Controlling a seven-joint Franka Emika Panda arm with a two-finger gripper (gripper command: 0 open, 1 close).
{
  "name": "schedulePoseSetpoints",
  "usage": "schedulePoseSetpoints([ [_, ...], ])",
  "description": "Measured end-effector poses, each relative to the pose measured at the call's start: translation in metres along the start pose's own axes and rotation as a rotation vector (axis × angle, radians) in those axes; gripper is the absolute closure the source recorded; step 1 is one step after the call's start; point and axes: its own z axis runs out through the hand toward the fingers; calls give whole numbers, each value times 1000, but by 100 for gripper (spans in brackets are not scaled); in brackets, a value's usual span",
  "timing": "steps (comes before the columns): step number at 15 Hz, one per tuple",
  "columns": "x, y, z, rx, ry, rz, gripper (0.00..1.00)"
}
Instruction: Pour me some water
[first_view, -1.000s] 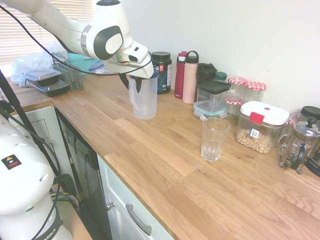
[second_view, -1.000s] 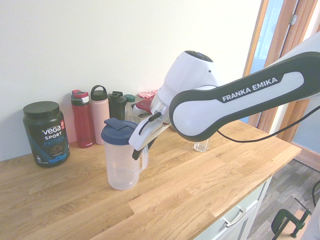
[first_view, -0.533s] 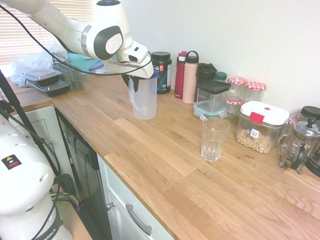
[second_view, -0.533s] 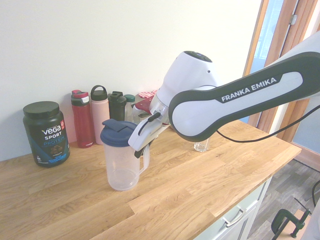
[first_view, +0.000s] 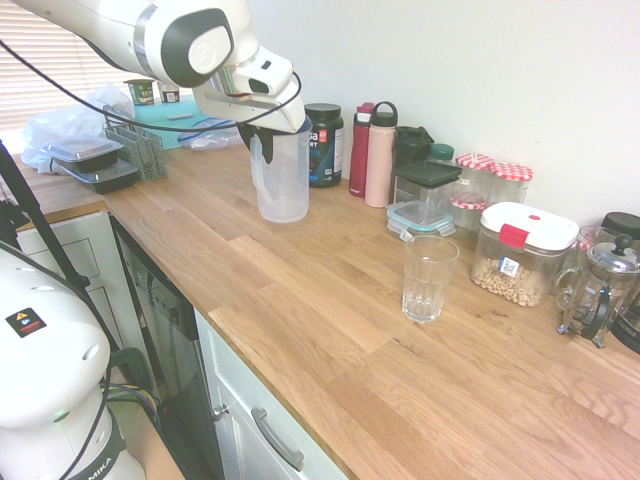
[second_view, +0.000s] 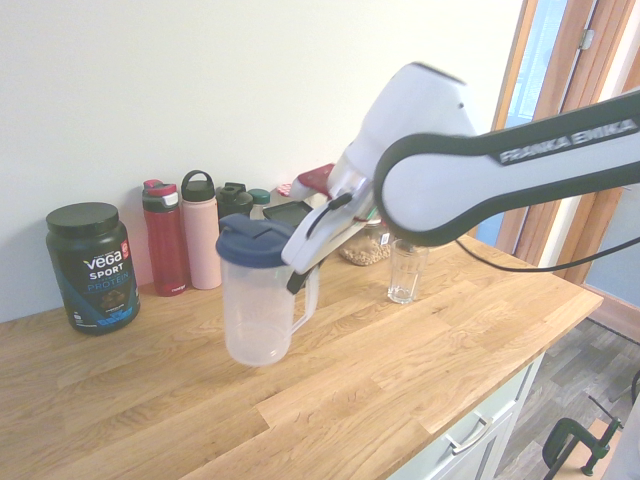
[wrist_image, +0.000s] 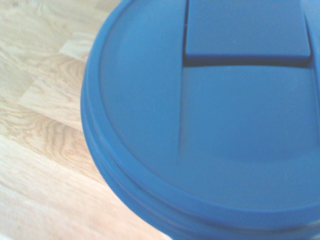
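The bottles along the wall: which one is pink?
The pink bottle with the black loop cap, standing between the red bottle and a black bottle.

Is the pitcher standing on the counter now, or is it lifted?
Lifted. The pitcher hangs tilted above the counter, its base clear of the wood, with the tool shut on its handle.

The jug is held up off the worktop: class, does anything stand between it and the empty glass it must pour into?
Nothing visible does. The gripper holds the jug by its handle, and only bare wooden worktop lies between it and the glass. The bottles and containers stand further back, along the wall.
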Motion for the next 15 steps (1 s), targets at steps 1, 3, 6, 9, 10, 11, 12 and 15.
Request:
schedulePoseSetpoints([
  [1,-3,17,-14,-16,-1,-1,100],
  [3,-9,56,-34,-59,-2,13,100],
  [6,-23,111,-63,-114,-19,65,100],
  [9,-32,152,-102,-133,3,97,100],
  [10,-32,164,-110,-135,10,116,100],
  [11,-28,180,-115,-138,14,140,100],
  [12,-22,197,-119,-145,20,168,100],
  [15,-5,260,-123,-163,17,252,100],
])
